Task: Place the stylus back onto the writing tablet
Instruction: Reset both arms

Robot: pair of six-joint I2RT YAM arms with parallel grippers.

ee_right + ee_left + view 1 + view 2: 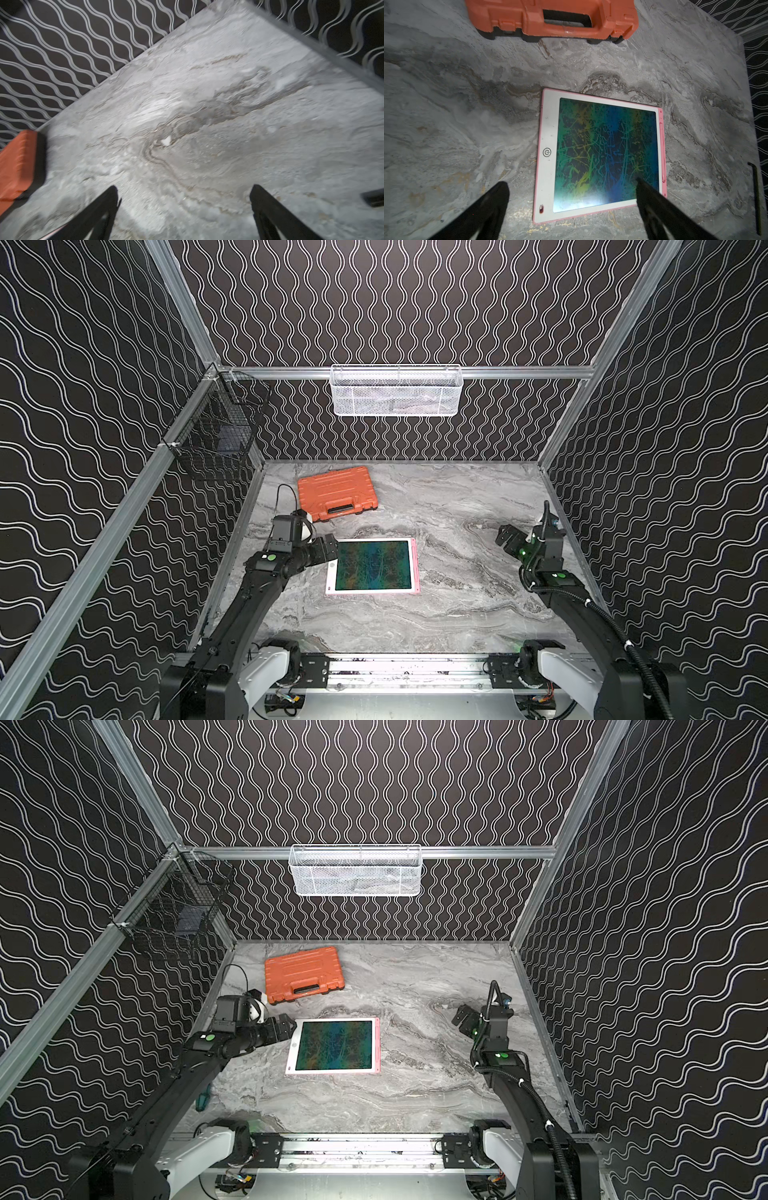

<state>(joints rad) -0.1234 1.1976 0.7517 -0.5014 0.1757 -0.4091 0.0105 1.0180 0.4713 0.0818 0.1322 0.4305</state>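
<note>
The writing tablet [374,566] [334,1046] lies flat mid-table, white-and-pink frame, dark screen with green-blue scribbles. The thin pink stylus [662,149] lies along the tablet's [548,128] short edge opposite its round button, seated in the frame. My left gripper [330,549] [571,182] hovers open at the tablet's button end, one finger over bare table, the other over a screen corner, holding nothing. Over bare marble at the right side of the table, my right gripper [505,537] [184,188] is open and empty.
An orange ribbed case [336,493] [550,18] [16,166] lies behind the tablet at back left. A green-handled screwdriver [203,1100] peeks out beside the left arm. A white mesh basket [395,389] and a black wire basket [216,435] hang on the walls.
</note>
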